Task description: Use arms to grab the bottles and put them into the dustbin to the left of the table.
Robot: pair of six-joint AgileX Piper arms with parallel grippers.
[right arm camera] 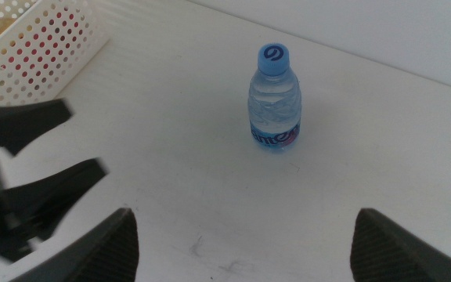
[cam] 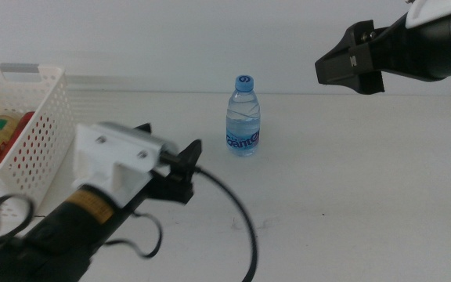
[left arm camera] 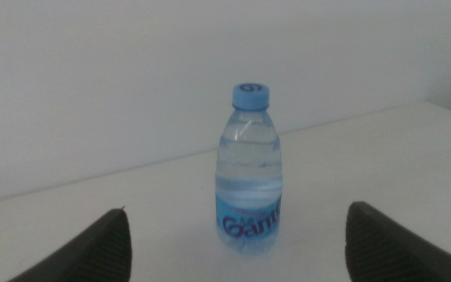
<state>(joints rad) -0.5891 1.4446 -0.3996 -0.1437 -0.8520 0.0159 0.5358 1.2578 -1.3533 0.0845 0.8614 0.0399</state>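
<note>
The water bottle (cam: 243, 117) stands upright mid-desk (cam: 351, 188), its blue label reading partly "Gante". The left end effector (left arm camera: 237, 243), jaws apart, faces it; the right end effector (right arm camera: 241, 243), jaws apart, hangs above.

blue-capped clear bottle (cam: 243, 117), white perforated basket (cam: 22, 117)
</note>
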